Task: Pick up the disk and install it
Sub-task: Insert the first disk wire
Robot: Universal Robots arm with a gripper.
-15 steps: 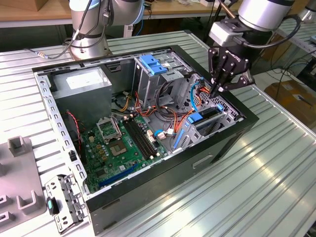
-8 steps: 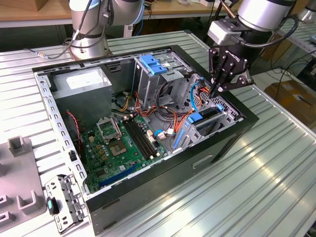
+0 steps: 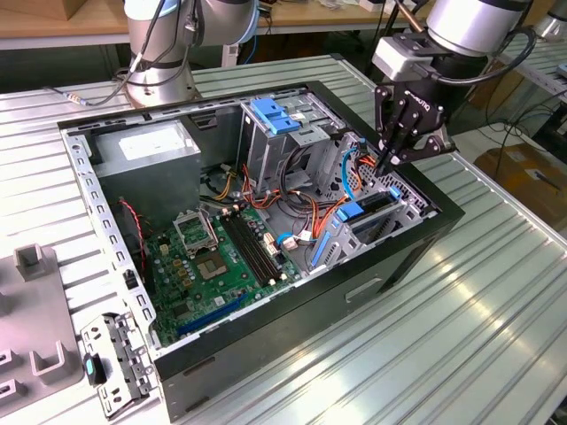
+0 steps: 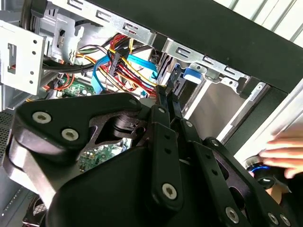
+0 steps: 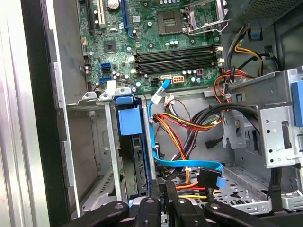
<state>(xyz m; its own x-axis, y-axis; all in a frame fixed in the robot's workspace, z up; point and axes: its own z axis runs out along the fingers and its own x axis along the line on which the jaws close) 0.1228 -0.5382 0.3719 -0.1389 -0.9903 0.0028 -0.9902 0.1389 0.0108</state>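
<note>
One arm, one gripper [image 3: 387,161], and it hovers over the open computer case [image 3: 443,232] at the exterior view's right, its black fingers [image 4: 166,97] pressed together with nothing between them. Fingertips point down into the corner by the drive bays, right among the cabling. The disk [image 3: 368,211] sits just below and beside the gripper in the exterior view, standing on edge in the low drive cage [image 3: 403,208] at the case's front wall, its blue carrier rail showing on top. In the first wrist view the disk [image 5: 133,156] appears as a dark slab slotted vertically between grey metal walls, capped by one bright blue tab [image 5: 129,119]; the gripper's tips sit close alongside it, not touching. One flat light-blue cable [image 5: 189,164] runs past the fingers, with a bundle of orange, red and yellow wires [image 5: 177,127] beside it. Further in lies one green motherboard [image 3: 217,261] with four memory slots [image 5: 176,57] and an empty processor socket [image 3: 193,230]. One tall grey cage [image 3: 266,146] with a blue latch [image 3: 273,116] stands mid-case. A person's hand [image 4: 284,153] shows blurred in the second wrist view.
</note>
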